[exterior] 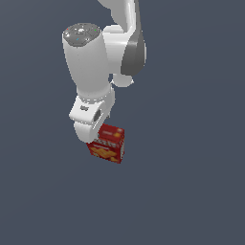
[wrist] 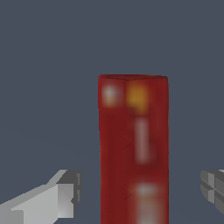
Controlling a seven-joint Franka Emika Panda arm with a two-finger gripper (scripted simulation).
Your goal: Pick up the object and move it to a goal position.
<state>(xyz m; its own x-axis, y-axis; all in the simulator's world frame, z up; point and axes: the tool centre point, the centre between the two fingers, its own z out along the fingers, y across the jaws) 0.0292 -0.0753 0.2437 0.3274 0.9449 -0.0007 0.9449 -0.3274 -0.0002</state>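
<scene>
The object [exterior: 109, 144] is a small red box with white lettering and a yellow-orange picture, standing on the grey floor in the exterior view. The white arm comes down from above, and its hand covers the box's upper corner on the exterior view's left. In the wrist view the red box [wrist: 133, 148] stands upright between the two fingers. My gripper [wrist: 140, 188] is open, with one grey finger [wrist: 61, 197] and the other finger [wrist: 213, 186] each a clear gap away from the box's sides. The fingertips themselves are hidden in the exterior view.
A plain dark grey floor [exterior: 191, 191] surrounds the box on all sides. The arm's large white links [exterior: 91, 62] rise above the box toward the top of the exterior view.
</scene>
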